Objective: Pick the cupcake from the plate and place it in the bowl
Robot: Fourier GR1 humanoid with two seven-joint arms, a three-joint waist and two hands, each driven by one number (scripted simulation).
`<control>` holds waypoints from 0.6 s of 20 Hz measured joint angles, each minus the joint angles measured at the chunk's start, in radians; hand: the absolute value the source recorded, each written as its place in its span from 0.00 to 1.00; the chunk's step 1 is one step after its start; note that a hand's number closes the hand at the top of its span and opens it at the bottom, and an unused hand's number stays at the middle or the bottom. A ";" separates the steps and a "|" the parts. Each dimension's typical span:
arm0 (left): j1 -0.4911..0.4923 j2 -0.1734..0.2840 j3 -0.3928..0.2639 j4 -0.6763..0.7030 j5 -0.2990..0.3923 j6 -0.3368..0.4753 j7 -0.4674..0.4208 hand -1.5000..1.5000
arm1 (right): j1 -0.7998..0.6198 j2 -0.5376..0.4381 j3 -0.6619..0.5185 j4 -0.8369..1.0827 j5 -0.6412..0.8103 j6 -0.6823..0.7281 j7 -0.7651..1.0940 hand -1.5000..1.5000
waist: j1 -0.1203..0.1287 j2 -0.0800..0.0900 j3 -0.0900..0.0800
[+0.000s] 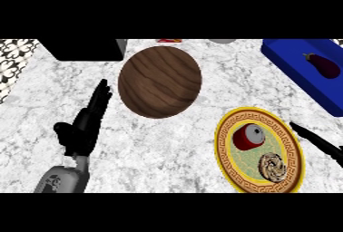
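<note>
You had the red-wrapped cupcake lying tipped on its side on the round yellow plate with the patterned gold rim, in the plate's upper half. A round brown swirled pastry sat just below it on the same plate. The large dark brown wooden bowl stood on the white marbled desk, up and to the left of the plate and apart from it.

Your left robot hand was left of the bowl, fingers straight and apart, holding nothing. Your right robot hand showed only as straight dark fingers at the plate's right rim, clear of the cupcake and gripping nothing.

A blue tray at the upper right held a dark purple aubergine. A black box sat at the upper left.
</note>
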 measured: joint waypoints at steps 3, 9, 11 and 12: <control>0.008 -0.010 0.008 -0.002 -0.015 -0.007 0.000 0.50 | 0.009 0.037 -0.016 0.038 0.037 0.043 -0.049 0.00 | -0.002 0.000 0.000; 0.014 -0.015 0.028 -0.036 -0.029 -0.021 0.030 0.50 | 0.014 0.098 -0.070 0.077 0.028 0.118 -0.105 0.00 | -0.003 -0.001 0.000; 0.007 -0.020 0.039 -0.016 -0.030 -0.031 0.014 0.50 | 0.011 0.114 -0.086 0.095 0.018 0.147 -0.122 0.00 | -0.004 -0.001 0.000; -0.008 -0.025 0.048 0.003 -0.030 -0.033 0.011 0.50 | 0.002 0.127 -0.089 0.101 0.016 0.160 -0.121 0.00 | -0.004 -0.001 0.000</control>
